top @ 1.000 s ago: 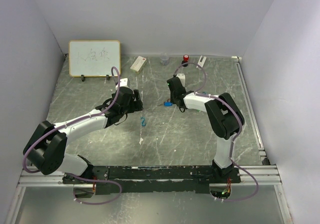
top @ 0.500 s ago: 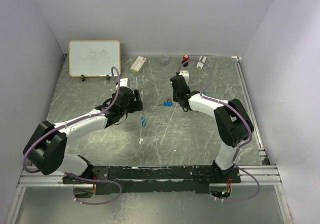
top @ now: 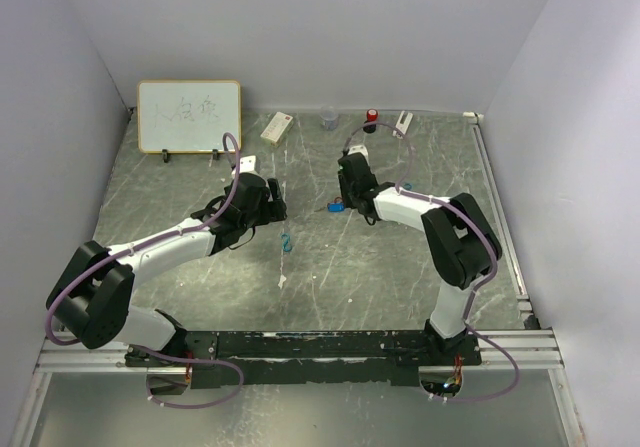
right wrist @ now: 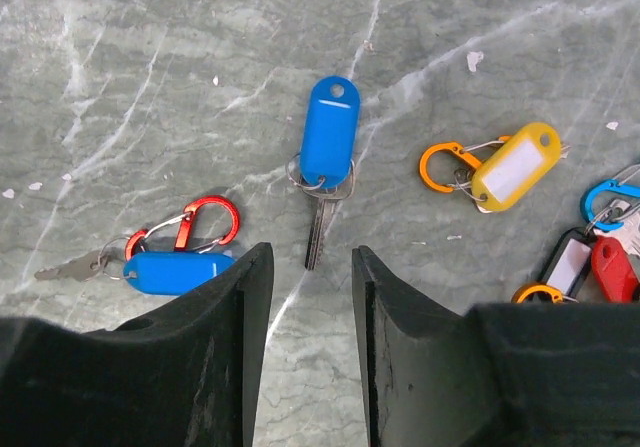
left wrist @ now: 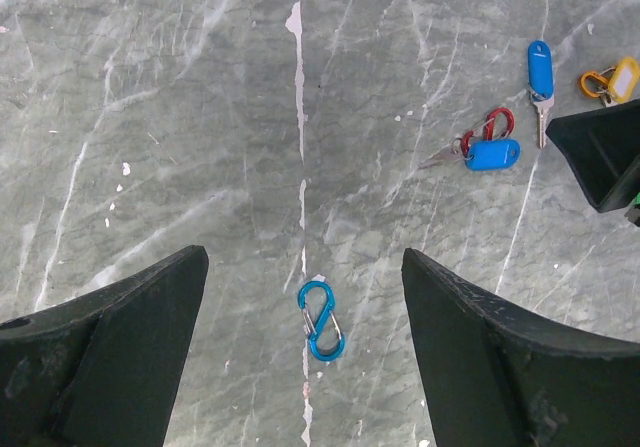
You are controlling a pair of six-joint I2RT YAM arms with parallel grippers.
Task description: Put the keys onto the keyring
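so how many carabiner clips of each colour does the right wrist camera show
red clip: 1
orange clips: 2, one partly cut off at the bottom
blue clip: 1, cut off at the right edge
total: 4

The left arm [top: 160,247] rises from the near left. Its elbow [top: 95,292] is folded low and out to the left, and its forearm runs far and right toward the middle. The left gripper [left wrist: 305,255] looks down at a slant, with its fingers [left wrist: 120,357] spread wide and empty.

The right arm [top: 400,205] stands up from the near right to a raised elbow [top: 460,242]. From there its forearm runs left and far toward the middle. The right gripper [right wrist: 310,257] points down, close over the table. Its fingers [right wrist: 215,357] are parallel, drawn in to a narrow gap and gripping nothing. The grippers are apart; the right one's tip shows at the right edge of the left wrist view.
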